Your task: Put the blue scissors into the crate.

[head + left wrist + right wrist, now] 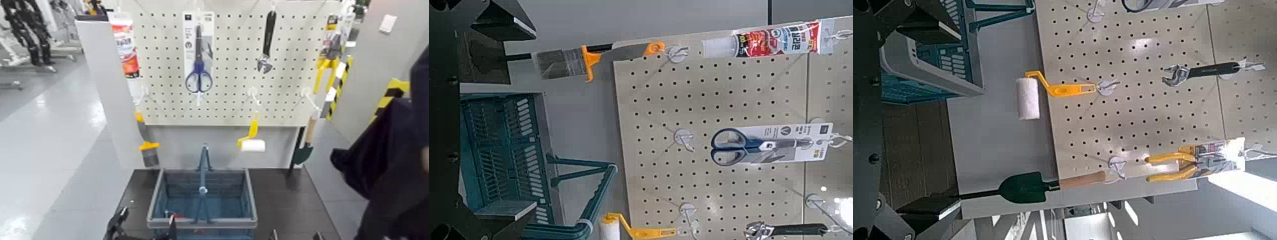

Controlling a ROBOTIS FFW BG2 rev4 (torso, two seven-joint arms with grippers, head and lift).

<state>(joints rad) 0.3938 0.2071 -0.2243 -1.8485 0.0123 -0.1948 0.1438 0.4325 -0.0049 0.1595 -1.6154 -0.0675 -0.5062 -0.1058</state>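
Observation:
The blue scissors (198,59) hang on their white card at the upper middle of the pegboard (287,70), blue handles down. In the left wrist view the blue scissors (741,145) hang well away from the gripper. The blue-grey crate (159,198) stands on the dark table below the board, its handle bar upright. My left gripper (143,228) sits low at the crate's near left corner, open and empty. The left wrist view shows the left gripper (499,120) with its fingers spread wide beside the crate (499,150). My right gripper (903,115) waits open near the table's front right, holding nothing.
Also on the board hang a sealant tube (124,48), a black-handled wrench (267,39), yellow pliers (327,64), a yellow paint roller (250,139), a brush (147,152) and a trowel (305,145). A dark-clad figure (389,166) fills the right edge.

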